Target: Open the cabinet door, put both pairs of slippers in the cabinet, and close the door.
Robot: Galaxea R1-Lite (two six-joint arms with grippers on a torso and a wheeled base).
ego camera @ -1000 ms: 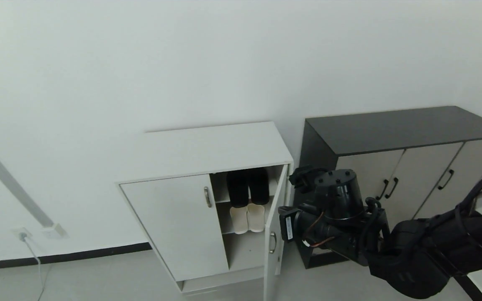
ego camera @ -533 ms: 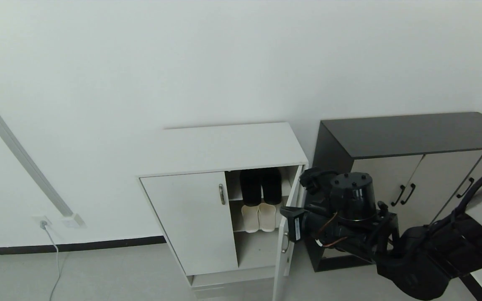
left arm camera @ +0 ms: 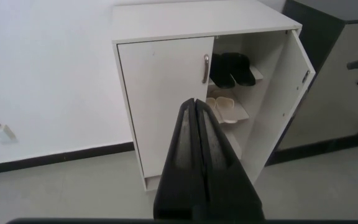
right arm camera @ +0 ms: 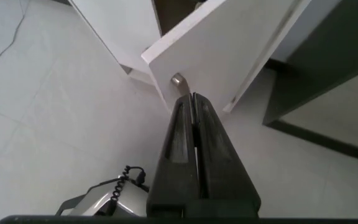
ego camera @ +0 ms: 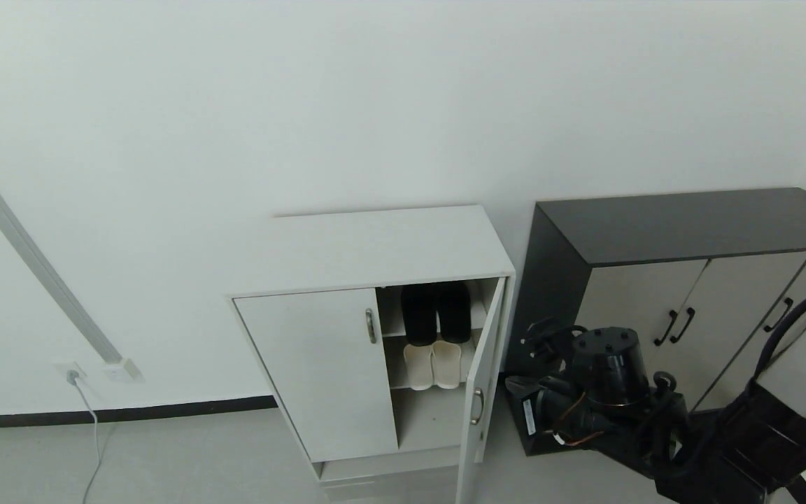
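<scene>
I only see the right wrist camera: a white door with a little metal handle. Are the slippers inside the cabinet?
Observer: Yes. The black slippers are inside the cabinet, up at the top.
Operator: And the other pair?
Observer: The white slippers are inside too, right below the black ones.
Operator: Is the other door open as well?
Observer: No, the left door is shut; just the right door stands open.
</scene>
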